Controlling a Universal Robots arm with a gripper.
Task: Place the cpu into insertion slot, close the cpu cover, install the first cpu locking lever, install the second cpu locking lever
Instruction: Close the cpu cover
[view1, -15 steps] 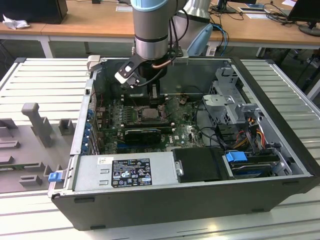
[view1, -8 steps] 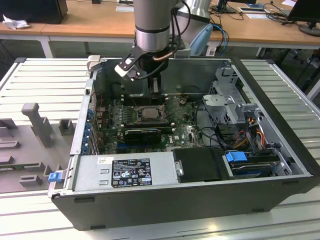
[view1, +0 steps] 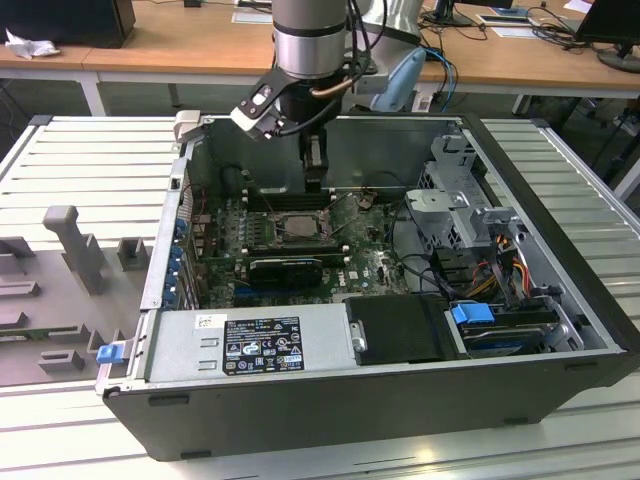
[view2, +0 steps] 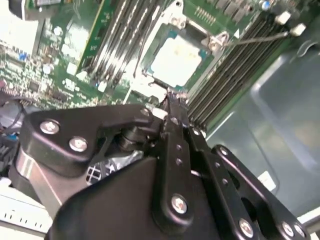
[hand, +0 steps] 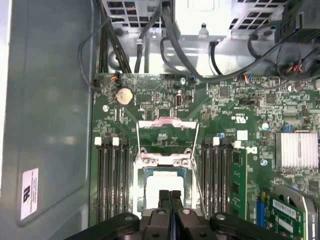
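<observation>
The cpu (hand: 152, 184), a pale square chip, lies flat in the insertion slot (hand: 139, 180) on the green motherboard; it also shows in the second wrist view (view2: 175, 60) and the exterior view (view1: 297, 226). The cpu cover (hand: 167, 122), a thin metal frame, appears tilted up from the slot's far edge, with the board showing through its window. My gripper (hand: 170, 196) is shut with nothing between its fingers, its tips just above the slot's near edge (view2: 172, 102) (view1: 316, 185). A thin wire locking lever (view2: 260, 36) sticks out beside the slot.
Long black memory slots (hand: 111, 180) flank the socket on both sides. A black card (view1: 285, 268) lies in front of it. A drive cage (view1: 455, 200) with cables, a silver heatsink (hand: 297, 150) and the power supply (view1: 250, 345) crowd the case; the case wall (hand: 45, 125) is close.
</observation>
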